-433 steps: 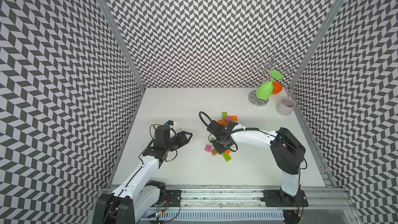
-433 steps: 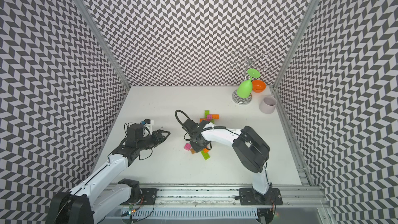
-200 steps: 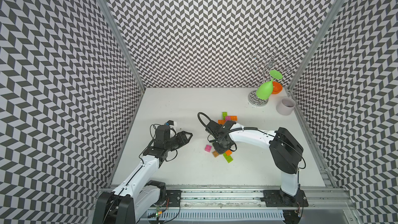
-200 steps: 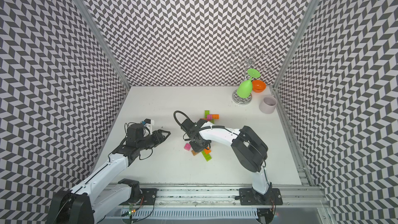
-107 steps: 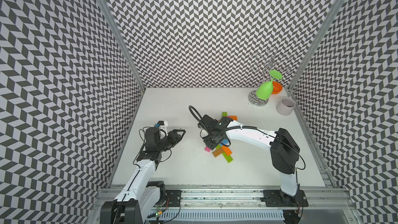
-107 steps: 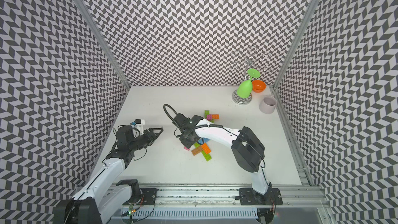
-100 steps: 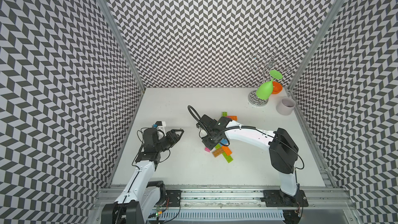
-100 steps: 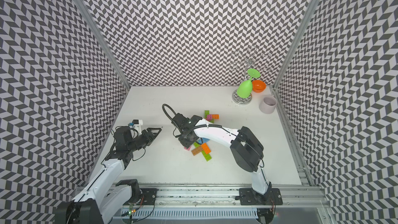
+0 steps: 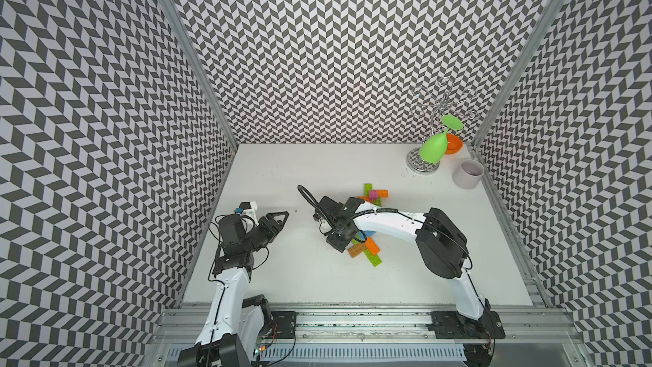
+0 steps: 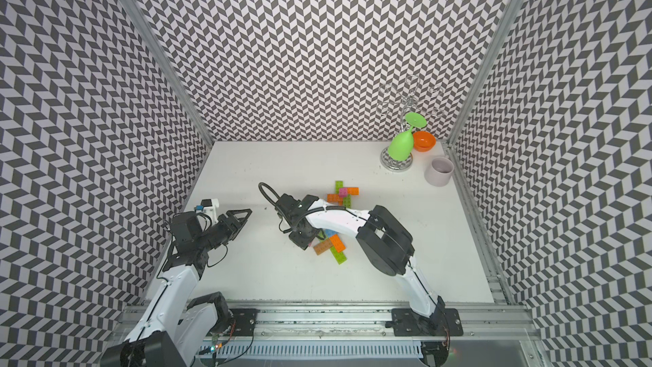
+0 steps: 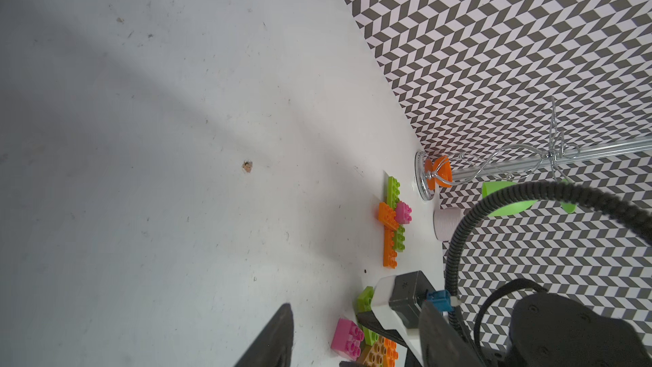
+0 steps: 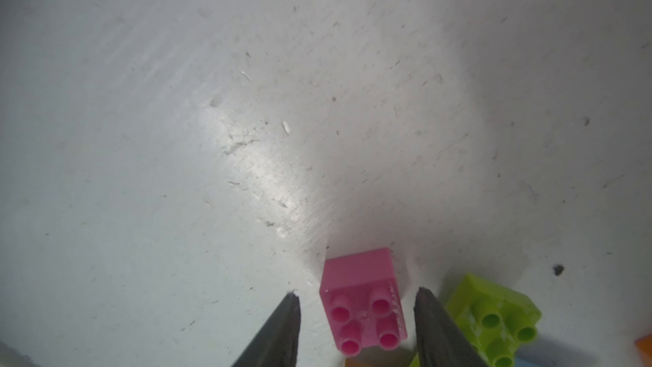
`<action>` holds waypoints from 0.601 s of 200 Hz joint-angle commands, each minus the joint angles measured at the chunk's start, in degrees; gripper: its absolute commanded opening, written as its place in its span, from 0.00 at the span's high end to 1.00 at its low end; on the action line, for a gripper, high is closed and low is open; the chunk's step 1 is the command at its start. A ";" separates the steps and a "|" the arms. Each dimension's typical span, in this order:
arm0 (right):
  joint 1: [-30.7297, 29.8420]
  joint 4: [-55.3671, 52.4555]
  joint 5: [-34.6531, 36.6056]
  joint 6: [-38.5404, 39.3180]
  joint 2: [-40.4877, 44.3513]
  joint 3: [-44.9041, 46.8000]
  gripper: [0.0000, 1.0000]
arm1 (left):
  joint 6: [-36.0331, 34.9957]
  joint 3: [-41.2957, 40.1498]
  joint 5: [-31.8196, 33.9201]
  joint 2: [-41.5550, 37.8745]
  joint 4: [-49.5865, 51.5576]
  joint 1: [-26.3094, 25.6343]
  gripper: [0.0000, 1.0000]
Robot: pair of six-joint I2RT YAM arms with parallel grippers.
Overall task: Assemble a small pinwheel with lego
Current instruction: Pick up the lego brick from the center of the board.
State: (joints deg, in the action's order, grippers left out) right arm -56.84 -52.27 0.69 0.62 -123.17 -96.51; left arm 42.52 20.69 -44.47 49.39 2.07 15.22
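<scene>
A pink square lego brick (image 12: 363,305) lies studs-up on the white table (image 9: 317,277). My right gripper (image 12: 356,296) is open around it, with a gap showing on each side. A lime brick (image 12: 494,315) lies just beside one finger. In both top views the right gripper (image 9: 337,241) points down at the left edge of a loose pile: orange (image 9: 372,244), brown (image 9: 357,249), lime (image 9: 373,259) and blue (image 9: 367,234) bricks. Farther back lies a joined cross of lime, orange and pink bricks (image 9: 374,194). My left gripper (image 9: 280,215) hovers open and empty at the left.
In the back right corner are a wire rack with a green goblet (image 9: 432,148), an orange bowl (image 9: 453,144) and a pale cup (image 9: 467,174). Chevron walls close in three sides. A metal rail (image 9: 352,315) runs along the front edge.
My right gripper has shifted left off the pile, opened, and now straddles the pink brick. The left arm has drawn back toward the left wall.
</scene>
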 commanded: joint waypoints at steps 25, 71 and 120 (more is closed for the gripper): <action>-0.45 -0.25 1.29 0.63 -1.88 -2.08 0.57 | -1.47 0.36 -1.15 0.18 0.58 0.46 0.43; -0.46 -0.38 1.22 0.35 -2.46 -2.02 0.62 | -1.47 0.30 -1.15 0.21 0.57 0.47 0.43; -0.46 -0.37 -0.11 -0.85 -0.64 -2.28 0.75 | -1.80 0.49 -1.19 0.18 0.61 0.47 0.43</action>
State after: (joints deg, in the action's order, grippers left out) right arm -56.88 -52.49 1.50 0.36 -124.95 -97.34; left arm 41.87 20.69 -44.75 49.60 2.24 15.40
